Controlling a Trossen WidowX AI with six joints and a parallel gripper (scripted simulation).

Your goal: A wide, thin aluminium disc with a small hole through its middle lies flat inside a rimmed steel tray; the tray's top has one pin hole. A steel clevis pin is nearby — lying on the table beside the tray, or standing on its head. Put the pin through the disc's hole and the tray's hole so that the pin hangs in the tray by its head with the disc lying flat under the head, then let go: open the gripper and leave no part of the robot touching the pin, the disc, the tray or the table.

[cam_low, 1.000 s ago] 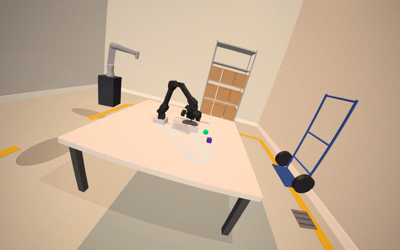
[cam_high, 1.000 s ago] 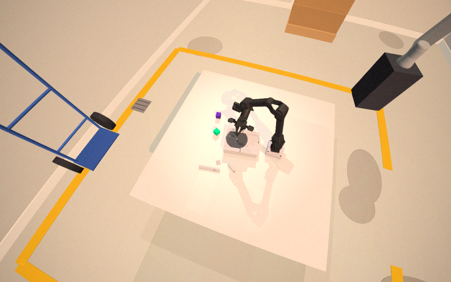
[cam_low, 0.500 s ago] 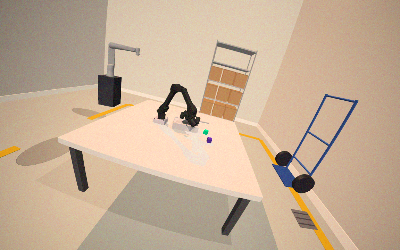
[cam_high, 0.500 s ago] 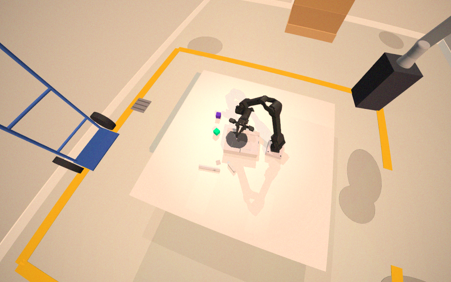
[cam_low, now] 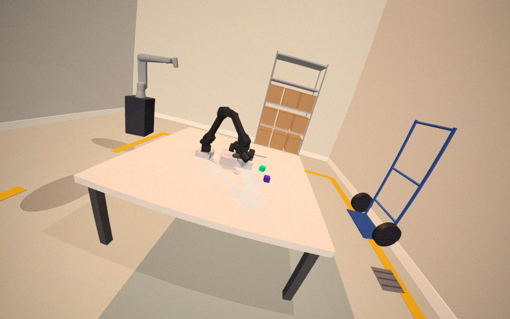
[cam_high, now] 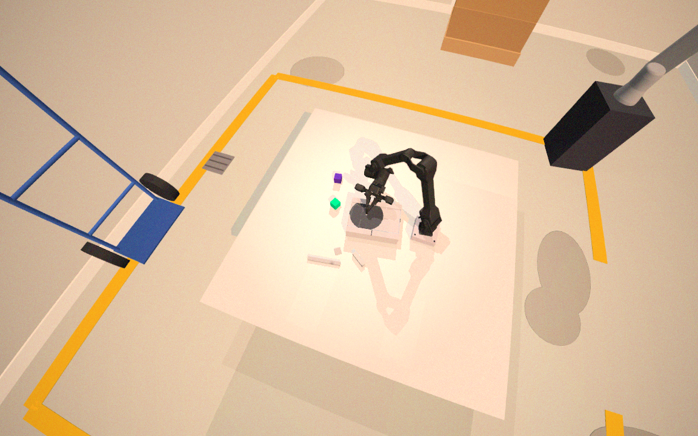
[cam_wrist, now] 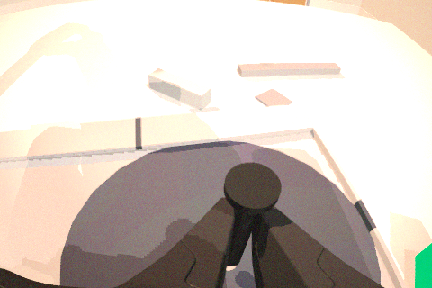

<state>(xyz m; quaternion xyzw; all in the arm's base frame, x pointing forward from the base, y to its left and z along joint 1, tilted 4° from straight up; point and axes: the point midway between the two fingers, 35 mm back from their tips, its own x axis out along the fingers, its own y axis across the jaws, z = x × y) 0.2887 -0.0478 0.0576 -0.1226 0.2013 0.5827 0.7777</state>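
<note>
Over the dark disc point(cam_high: 360, 218) point(cam_wrist: 135, 216), the gripper point(cam_high: 368, 210) point(cam_wrist: 243, 211) pinches the clevis pin point(cam_wrist: 252, 185) just below its head, the head uppermost and the shank's long axis running down toward the disc.

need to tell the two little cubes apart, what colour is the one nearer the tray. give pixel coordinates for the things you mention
Green point(cam_high: 335, 203) point(cam_low: 262, 168) point(cam_wrist: 424, 266); the top view shows it best.
</note>
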